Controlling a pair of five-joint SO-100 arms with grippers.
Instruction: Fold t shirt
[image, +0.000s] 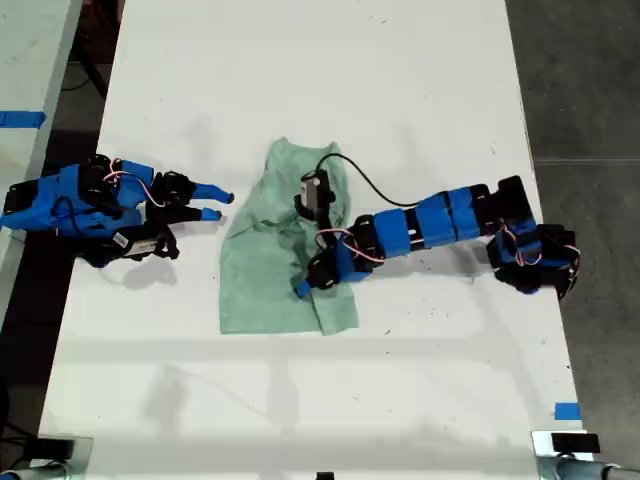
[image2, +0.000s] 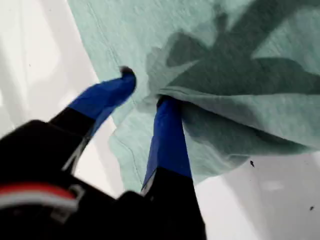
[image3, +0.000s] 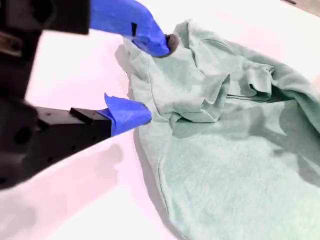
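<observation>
Two grippers, you see; my first gripper (image: 303, 285) has jaws spread, one finger under the t shirt (image: 265, 275) fold; my second gripper (image: 217, 205) gapes wide just beside its edge on the table (image: 300, 80).

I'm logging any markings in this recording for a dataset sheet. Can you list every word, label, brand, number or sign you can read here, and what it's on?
None can be read in any view.
The t shirt is plain mint green, with no print showing.
The table bears no text.
Both blue arms show no legible label.
The blue tape pieces at the edges are unmarked.
</observation>
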